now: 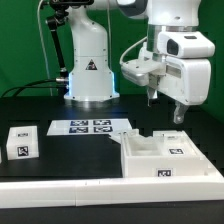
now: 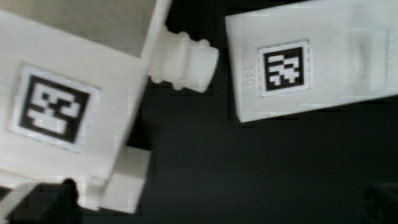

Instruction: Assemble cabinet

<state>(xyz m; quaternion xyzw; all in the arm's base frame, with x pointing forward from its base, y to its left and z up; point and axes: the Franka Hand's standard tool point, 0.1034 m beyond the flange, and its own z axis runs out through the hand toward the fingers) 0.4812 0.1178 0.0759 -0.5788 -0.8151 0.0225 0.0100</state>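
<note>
The cabinet body (image 1: 160, 158), a white open box with square tags, lies on the black table at the exterior view's right front. A smaller white tagged piece (image 1: 20, 142) stands at the left front. My gripper (image 1: 165, 106) hangs well above the cabinet body, with its jaws apart and nothing between them. In the wrist view, a white tagged panel (image 2: 57, 100) with a round peg (image 2: 183, 58) lies next to another tagged white panel (image 2: 294, 62), with a dark gap between them. My gripper (image 2: 214, 206) is above that gap; two dark fingertips show at the frame's edges.
The marker board (image 1: 92, 127) lies flat at the table's middle back. The white robot base (image 1: 88, 72) with a triangular sticker stands behind it. A white strip (image 1: 60, 188) runs along the table's front edge.
</note>
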